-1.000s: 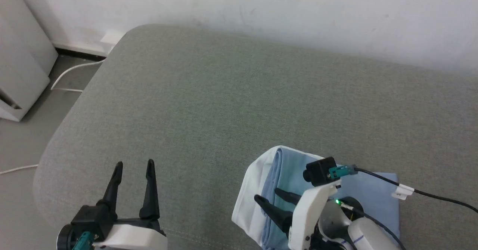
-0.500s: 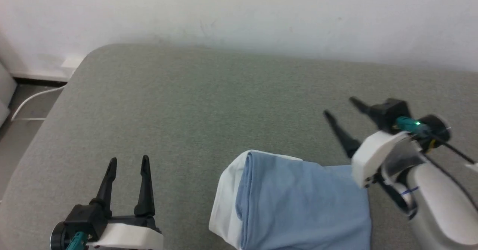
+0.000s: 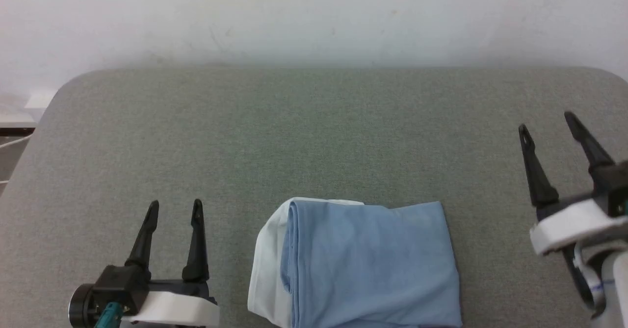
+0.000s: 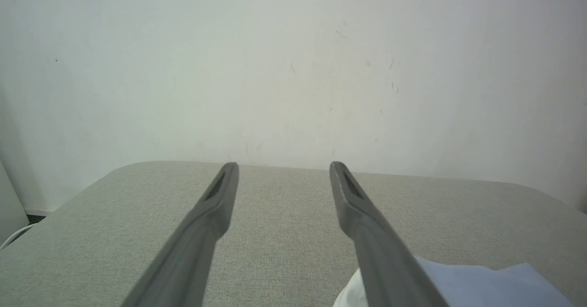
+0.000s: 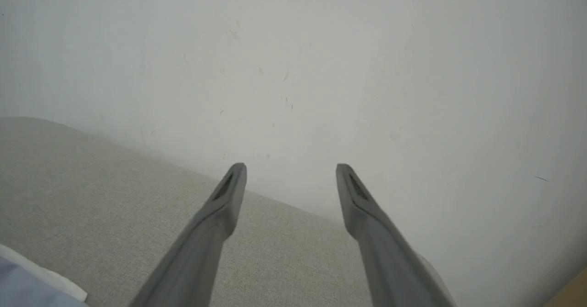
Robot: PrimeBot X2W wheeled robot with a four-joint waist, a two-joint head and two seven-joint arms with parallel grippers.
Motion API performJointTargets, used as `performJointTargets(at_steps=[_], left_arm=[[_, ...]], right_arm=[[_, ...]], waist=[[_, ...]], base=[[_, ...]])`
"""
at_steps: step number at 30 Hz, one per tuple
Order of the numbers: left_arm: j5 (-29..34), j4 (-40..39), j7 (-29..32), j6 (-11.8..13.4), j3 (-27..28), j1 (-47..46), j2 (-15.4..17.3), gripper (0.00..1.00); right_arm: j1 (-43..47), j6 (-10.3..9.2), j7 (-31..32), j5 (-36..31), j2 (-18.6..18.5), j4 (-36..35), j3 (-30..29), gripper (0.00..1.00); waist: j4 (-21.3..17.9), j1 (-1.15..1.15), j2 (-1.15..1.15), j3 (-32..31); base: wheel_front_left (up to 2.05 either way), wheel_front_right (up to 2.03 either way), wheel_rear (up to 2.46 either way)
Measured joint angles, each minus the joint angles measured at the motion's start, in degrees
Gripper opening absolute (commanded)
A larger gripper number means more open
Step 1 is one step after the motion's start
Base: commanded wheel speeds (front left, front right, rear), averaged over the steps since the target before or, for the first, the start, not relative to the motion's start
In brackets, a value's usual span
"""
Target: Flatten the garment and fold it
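The garment (image 3: 363, 264) lies folded into a light blue rectangle with a white edge on its left, at the front middle of the grey cushioned surface (image 3: 314, 137). A corner of the garment (image 4: 486, 286) appears at the lower right of the left wrist view, and another corner (image 5: 32, 288) at the lower left of the right wrist view. My left gripper (image 3: 175, 209) stands open to the left of the garment, apart from it. At the right, my right gripper (image 3: 547, 124) is open and raised, well clear of the fabric. Both hold nothing.
A white wall (image 3: 314, 19) runs along the back of the grey surface. A strip of floor with a white cable (image 3: 12, 141) shows past the surface's left edge. Bare grey cushion stretches behind and beside the garment.
The head camera has swung right, shifting the whole picture. My right gripper has left the garment, lifting away to the right and staying open. The left gripper has shifted and turned a little.
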Motion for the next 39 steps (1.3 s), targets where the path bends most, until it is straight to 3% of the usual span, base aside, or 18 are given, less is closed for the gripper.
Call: performJointTargets(at_steps=[10, 21, 27, 34, 39], left_arm=[[1.9, 0.5, 0.0, -0.4, -0.9, 0.0, 0.0, 1.0], [2.8, 0.9, 0.0, -0.8, -1.5, 0.0, 0.0, 1.0], [2.8, 1.1, 0.0, -0.9, -1.6, -0.3, 0.0, 1.0], [3.3, 1.6, 0.0, -1.4, -1.5, -2.3, 0.0, 1.0], [3.4, 2.1, 0.0, -1.4, -1.7, -3.6, 0.0, 1.0]], right_arm=[[12.3, 0.0, -3.6, -3.3, 9.7, -6.5, -4.0, 1.0], [15.2, 0.0, -2.2, -3.9, 11.7, -7.8, -4.7, 1.0], [15.2, 0.01, 8.5, 4.0, 8.0, -8.5, -2.7, 1.0], [13.6, 0.0, 28.8, 22.6, -0.2, -7.5, -0.4, 1.0], [13.0, 0.0, 40.1, 33.4, -1.4, -5.0, 0.2, 1.0]], waist=[[-0.5, 0.0, 0.0, 0.4], [-0.6, 0.0, 0.0, 1.1], [-0.2, 0.0, 0.0, 2.3], [0.7, 0.01, 0.0, 5.0], [2.1, 0.01, 0.0, 6.7]], base=[[0.0, 0.0, 0.0], [0.0, 0.0, 0.0], [0.0, 0.0, 0.0], [0.0, 0.0, 0.0], [0.0, 0.0, 0.0]])
